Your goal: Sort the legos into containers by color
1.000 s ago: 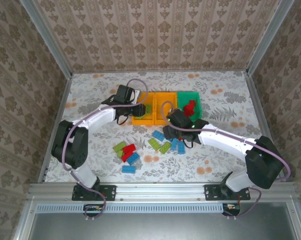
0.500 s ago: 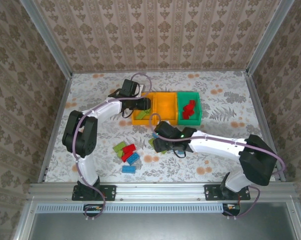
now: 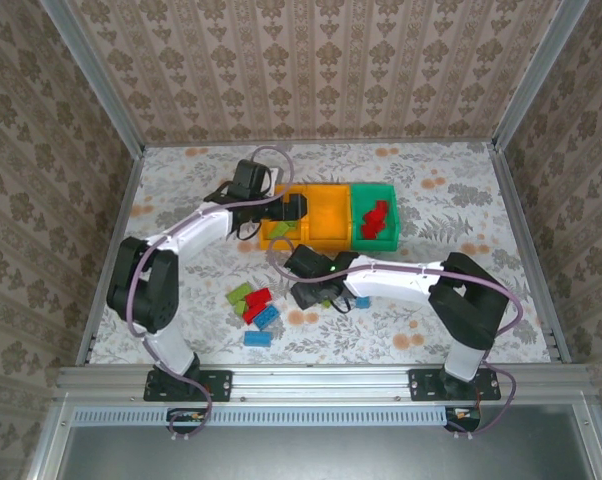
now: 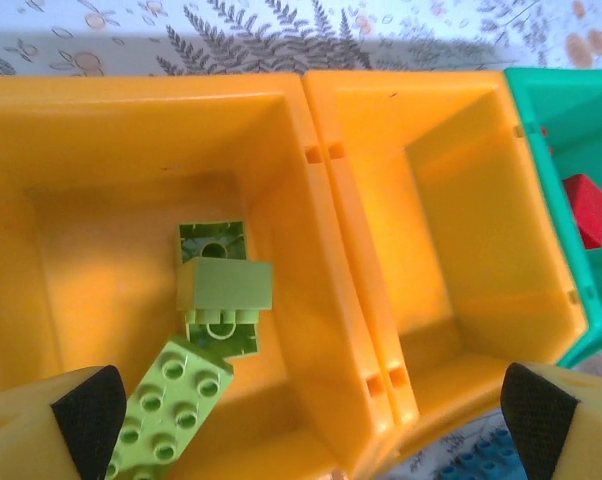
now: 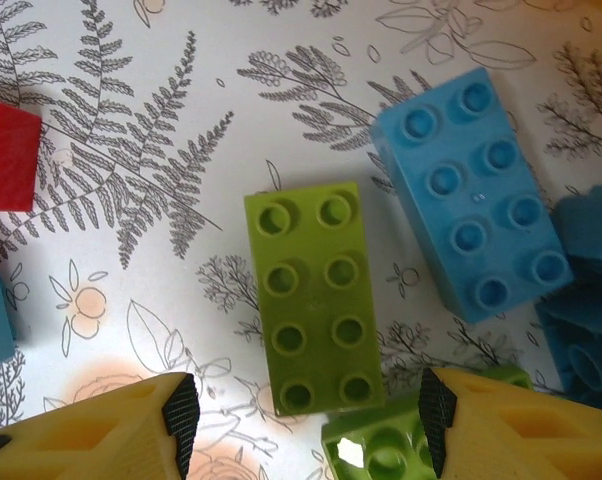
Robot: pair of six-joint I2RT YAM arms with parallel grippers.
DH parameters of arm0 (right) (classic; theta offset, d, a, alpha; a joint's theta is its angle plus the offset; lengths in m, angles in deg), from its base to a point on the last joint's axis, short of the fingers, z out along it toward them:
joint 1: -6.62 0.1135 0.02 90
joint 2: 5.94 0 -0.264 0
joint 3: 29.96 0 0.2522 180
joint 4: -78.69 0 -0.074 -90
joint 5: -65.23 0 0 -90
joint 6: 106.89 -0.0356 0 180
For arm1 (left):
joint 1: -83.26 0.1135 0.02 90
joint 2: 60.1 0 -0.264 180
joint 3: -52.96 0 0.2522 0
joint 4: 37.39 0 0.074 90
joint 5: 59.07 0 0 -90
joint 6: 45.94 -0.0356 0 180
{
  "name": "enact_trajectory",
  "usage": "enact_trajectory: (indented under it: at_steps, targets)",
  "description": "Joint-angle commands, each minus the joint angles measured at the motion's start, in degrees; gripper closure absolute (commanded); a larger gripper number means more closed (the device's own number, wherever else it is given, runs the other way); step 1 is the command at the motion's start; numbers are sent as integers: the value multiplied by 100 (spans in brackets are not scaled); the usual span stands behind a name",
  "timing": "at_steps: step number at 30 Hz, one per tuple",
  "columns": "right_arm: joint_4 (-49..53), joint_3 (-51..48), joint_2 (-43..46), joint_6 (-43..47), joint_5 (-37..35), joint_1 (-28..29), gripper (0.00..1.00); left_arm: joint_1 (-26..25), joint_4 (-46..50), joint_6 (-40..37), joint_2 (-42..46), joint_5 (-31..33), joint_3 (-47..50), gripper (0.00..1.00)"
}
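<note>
Red lego (image 5: 6, 155) cut off left, green bin (image 4: 556, 135) cropped (right edge)

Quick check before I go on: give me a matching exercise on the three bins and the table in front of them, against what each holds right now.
Places
1. left orange bin
2. middle orange bin
3. green bin
4. table

Contents
A. red bricks
B. mixed loose bricks, red, blue and light green
C. nothing
D. light green bricks

Pairs: 1-D, 2-C, 3-A, 4-B.
</note>
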Motion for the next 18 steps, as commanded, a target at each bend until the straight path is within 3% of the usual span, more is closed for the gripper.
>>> enact_trajectory:
  at_steps: [1, 8, 18]
  targets:
    - [292, 256, -274, 229, 69, -3, 37, 81, -36, 157, 477, 56, 287, 0]
    - [445, 391, -456, 288, 105, -11, 41, 101, -6, 220, 1184, 118, 752, 0]
    - [542, 569, -856, 324, 59, -29, 42, 520, 29, 266, 1794, 92, 1379, 0]
